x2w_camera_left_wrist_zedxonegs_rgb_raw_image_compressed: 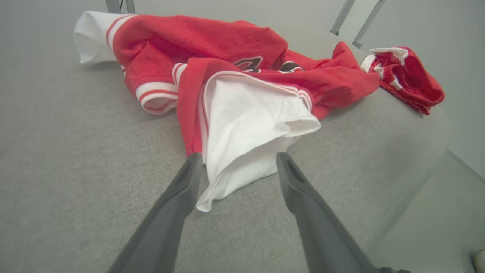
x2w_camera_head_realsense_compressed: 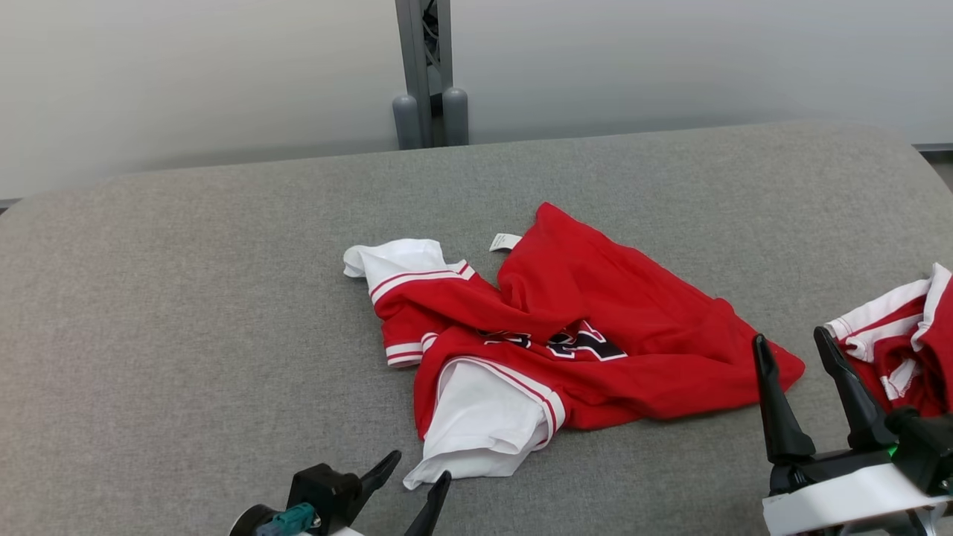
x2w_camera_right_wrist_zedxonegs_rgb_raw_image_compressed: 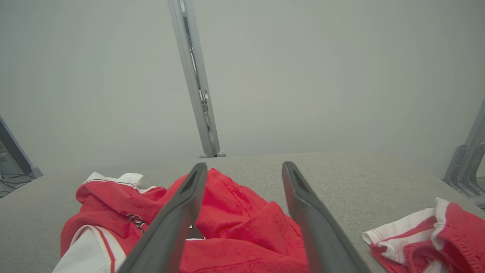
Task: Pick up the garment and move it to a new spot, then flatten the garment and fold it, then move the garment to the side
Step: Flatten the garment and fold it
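Observation:
A crumpled red jersey with white sleeves, striped trim and a dark number lies on the middle of the grey padded table. Its near white sleeve points toward my left gripper, which stands open at the sleeve's lower edge, the sleeve tip lying between its fingers. My right gripper is open at the jersey's right corner, raised over the red cloth. Nothing is held.
A second small red and white garment lies bunched at the table's right edge. A grey metal post stands behind the table against a pale wall. Bare grey surface spreads to the left and far side.

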